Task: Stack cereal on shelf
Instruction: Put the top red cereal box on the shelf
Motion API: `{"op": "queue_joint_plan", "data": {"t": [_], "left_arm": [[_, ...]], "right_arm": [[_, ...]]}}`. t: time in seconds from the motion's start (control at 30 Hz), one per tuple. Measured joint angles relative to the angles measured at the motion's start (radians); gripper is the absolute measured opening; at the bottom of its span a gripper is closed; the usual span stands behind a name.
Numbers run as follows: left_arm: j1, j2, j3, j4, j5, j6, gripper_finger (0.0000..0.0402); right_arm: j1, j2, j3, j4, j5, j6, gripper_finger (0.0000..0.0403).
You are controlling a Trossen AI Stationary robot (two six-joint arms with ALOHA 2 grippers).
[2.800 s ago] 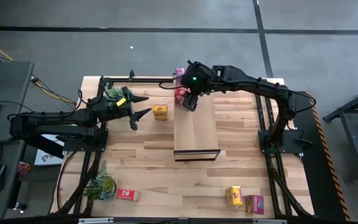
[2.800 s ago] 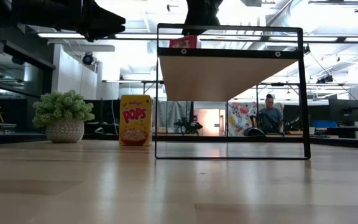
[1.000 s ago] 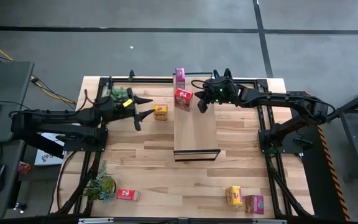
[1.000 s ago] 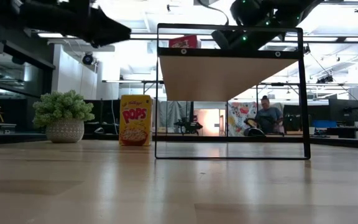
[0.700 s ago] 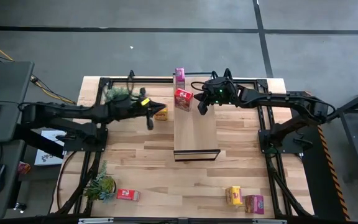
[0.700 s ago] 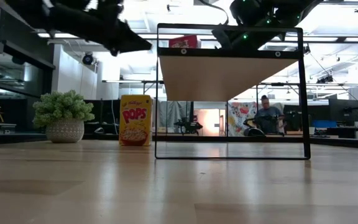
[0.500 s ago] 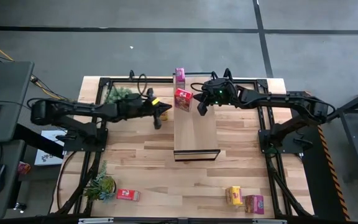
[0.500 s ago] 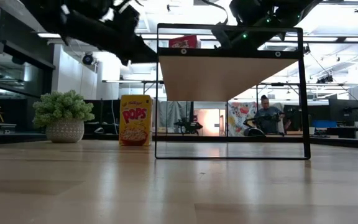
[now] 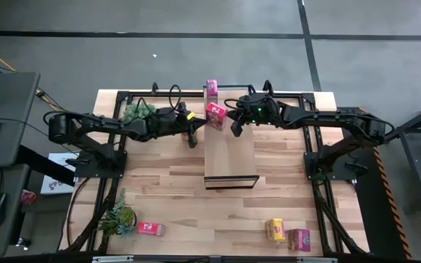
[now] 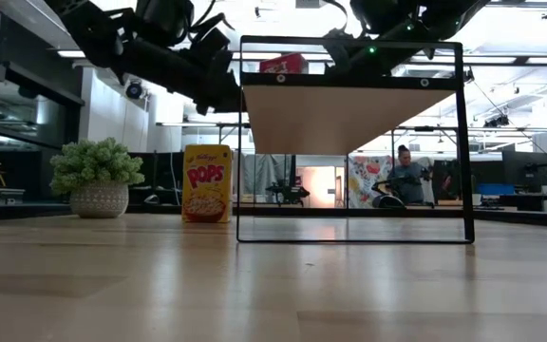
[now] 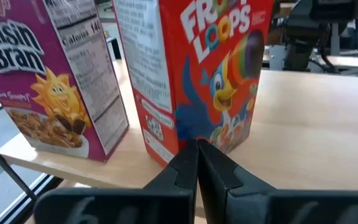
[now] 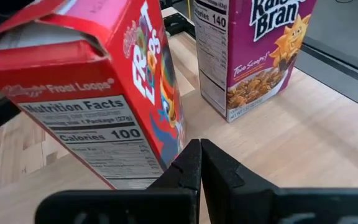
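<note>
A red Froot Loops box [image 9: 215, 115] and a magenta-purple Raisin Bran box [image 9: 211, 89] stand on the far end of the raised light-wood shelf [image 9: 230, 157]. My left gripper [image 9: 192, 137] is shut at shelf height on the shelf's left side. Its tips [image 11: 197, 144] are at the red box's [image 11: 210, 74] lower corner. My right gripper [image 9: 234, 130] is shut over the shelf. Its tips [image 12: 199, 144] are beside the red box's [image 12: 104, 81] lower edge. A yellow Pops box [image 10: 206, 183] stands on the table below my left arm. My left gripper's shut fingertips come level from the table's left at the red box's bottom corner [image 11: 188, 138]; I cannot tell whether they touch it. My right gripper's shut fingertips come from the table's right, slanting down, at the box's lower side edge [image 12: 178, 148]; I cannot tell whether they touch it.
A red box [image 9: 150, 229], a yellow box [image 9: 275, 229] and a purple box [image 9: 298, 239] lie near the table's near edge. Potted plants stand at the far left [image 9: 139, 109] and near left [image 9: 119, 218]. The shelf's black frame [image 10: 464, 142] stands mid-table.
My left gripper has shut and gone toward the table's right edge, over the yellow box, up to the shelf's left side by the red box. My right gripper has shut and come down beside the red box.
</note>
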Motion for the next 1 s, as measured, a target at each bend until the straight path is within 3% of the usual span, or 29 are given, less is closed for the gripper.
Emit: {"op": "queue_joint_plan", "data": {"t": [0.63,1.0], "left_arm": [[0.015,0.004,0.000,0.056,-0.005,-0.003,0.0000],[0.054,0.114,0.001,0.155,-0.004,-0.010,0.0000]], "right_arm": [[0.078,0.000,0.000,-0.002,0.002,0.029,0.0000],[0.078,0.000,0.000,-0.001,0.003,0.031,0.0000]]}}
